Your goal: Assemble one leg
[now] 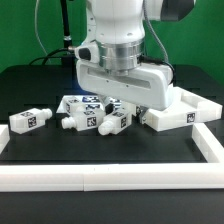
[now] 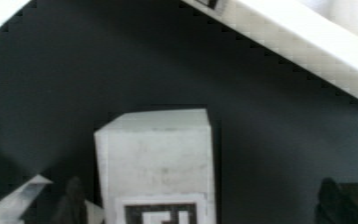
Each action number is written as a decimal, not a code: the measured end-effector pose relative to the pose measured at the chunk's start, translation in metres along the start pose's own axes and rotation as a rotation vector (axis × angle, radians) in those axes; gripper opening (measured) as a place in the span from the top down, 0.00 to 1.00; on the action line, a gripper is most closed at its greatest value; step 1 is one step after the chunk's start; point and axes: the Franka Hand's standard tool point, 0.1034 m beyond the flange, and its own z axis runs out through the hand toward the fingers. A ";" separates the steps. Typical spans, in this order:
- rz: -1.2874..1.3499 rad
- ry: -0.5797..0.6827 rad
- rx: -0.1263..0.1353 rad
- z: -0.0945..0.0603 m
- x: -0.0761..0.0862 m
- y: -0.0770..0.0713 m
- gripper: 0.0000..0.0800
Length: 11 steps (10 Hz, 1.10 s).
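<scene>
In the wrist view a white square-section leg (image 2: 155, 160) with a black-and-white tag at its near end lies on the black table. It sits between my two fingertips, with a dark gap on each side. My gripper (image 2: 194, 205) is open and straddles the leg without touching it. In the exterior view the gripper (image 1: 117, 106) is low over the table, just above one leg (image 1: 112, 123). Two more legs lie to the exterior view's left, one close by (image 1: 80, 122) and one farther off (image 1: 30, 120). My hand partly hides the fingertips there.
The big flat white panel (image 1: 186, 112) lies right of the gripper in the exterior view and shows in the wrist view (image 2: 309, 45). More tagged white parts (image 1: 82, 103) lie behind the legs. A white rail (image 1: 100, 176) borders the front and right edges.
</scene>
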 end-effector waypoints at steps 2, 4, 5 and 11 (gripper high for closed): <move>0.000 0.000 0.000 0.000 0.000 0.000 0.52; 0.000 0.000 0.000 0.000 0.000 0.000 0.65; 0.000 0.000 0.000 0.000 0.000 0.000 0.65; 0.228 -0.091 -0.005 -0.030 -0.040 0.042 0.65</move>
